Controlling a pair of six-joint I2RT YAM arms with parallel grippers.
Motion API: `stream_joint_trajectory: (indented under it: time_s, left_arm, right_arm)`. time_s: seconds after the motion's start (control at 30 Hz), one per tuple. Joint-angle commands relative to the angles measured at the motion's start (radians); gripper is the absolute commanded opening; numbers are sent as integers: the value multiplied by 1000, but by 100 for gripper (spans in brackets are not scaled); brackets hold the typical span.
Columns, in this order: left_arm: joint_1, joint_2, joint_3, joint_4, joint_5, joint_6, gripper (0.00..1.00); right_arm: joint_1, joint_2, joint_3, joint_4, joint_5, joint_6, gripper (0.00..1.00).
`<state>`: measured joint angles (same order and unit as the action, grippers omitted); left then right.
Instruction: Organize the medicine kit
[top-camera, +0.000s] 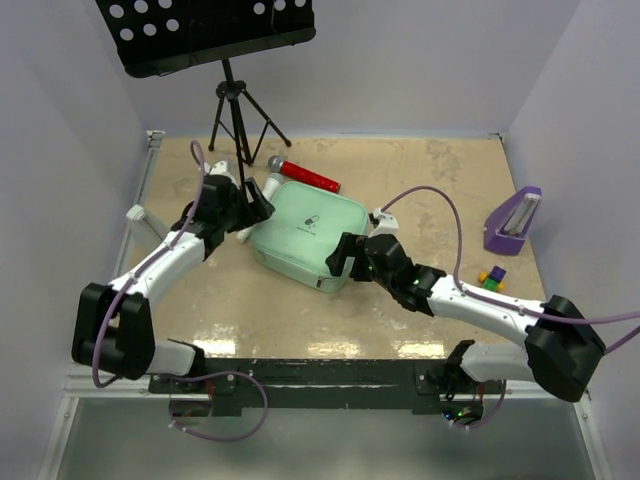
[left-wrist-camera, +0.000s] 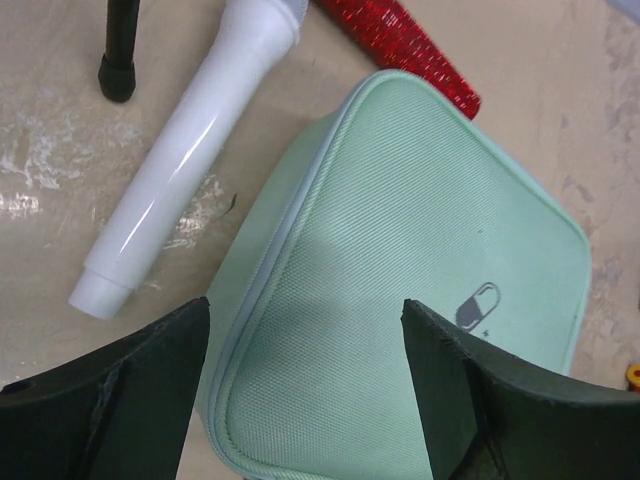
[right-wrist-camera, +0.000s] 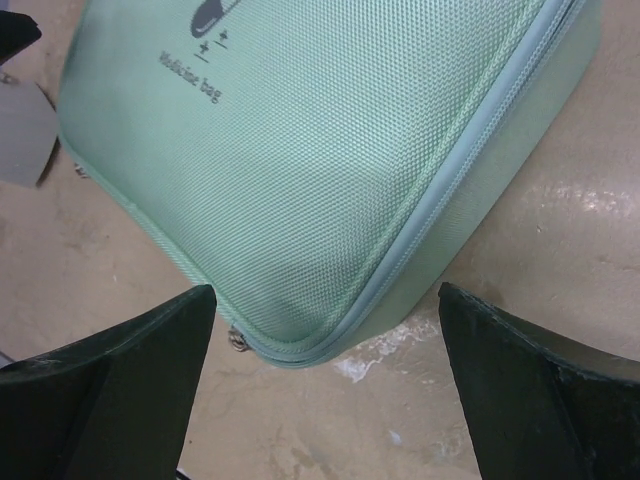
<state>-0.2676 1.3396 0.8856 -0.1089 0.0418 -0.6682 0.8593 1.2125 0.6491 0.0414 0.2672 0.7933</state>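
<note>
The medicine kit (top-camera: 306, 234) is a mint-green zipped fabric case with a dark capsule mark, lying flat and shut in the middle of the table. My left gripper (top-camera: 256, 203) is open, its jaws spread over the kit's left corner (left-wrist-camera: 300, 340). My right gripper (top-camera: 342, 255) is open, its jaws either side of the kit's near right corner (right-wrist-camera: 320, 250), just short of it. A small metal zipper pull (right-wrist-camera: 237, 341) shows at that corner's edge.
A white cylinder (left-wrist-camera: 190, 150) and a red glittery microphone (top-camera: 305, 176) lie behind the kit. A black music stand's tripod (top-camera: 238, 110) stands at the back. A purple stand (top-camera: 513, 221) and small coloured blocks (top-camera: 491, 277) sit at the right.
</note>
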Motion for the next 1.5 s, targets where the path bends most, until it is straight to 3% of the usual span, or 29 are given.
stream_joint_trajectory:
  time_s: [0.0,0.3,0.5,0.63,0.8,0.9,1.03,1.23,1.33,1.47]
  left_arm:
    - [4,72,-28,49,90,67,81]
    - [-7,17,-204,210,279,18,72]
    - [-13,-91,-368,284,293,-57,66]
    - [-13,-183,-387,209,218,-70,66]
    - [-12,-308,-248,-116,-69,-94,68]
    - [-12,-365,-168,-216,-152,-103,71]
    - [-13,-395,-152,-131,-19,-129,71]
    - [-68,-215,-145,92,233,-182,67]
    - [-113,-126,-129,201,294,-197,67]
    - [-165,-56,-114,229,293,-197,66]
  right_arm:
    - [-46,67,3,74,-81,-19,99]
    - [-138,197,66,176,-198,-146,97]
    - [-155,271,158,153,-212,-242,95]
    - [-163,297,233,74,-139,-282,94]
    - [-145,173,238,-40,4,-295,91]
    - [-77,89,218,-144,85,-302,89]
    - [35,65,224,-268,158,-270,81]
    - [87,81,210,-330,221,-191,75]
    - [90,97,210,-331,230,-163,75]
    - [92,142,233,-305,208,-158,74]
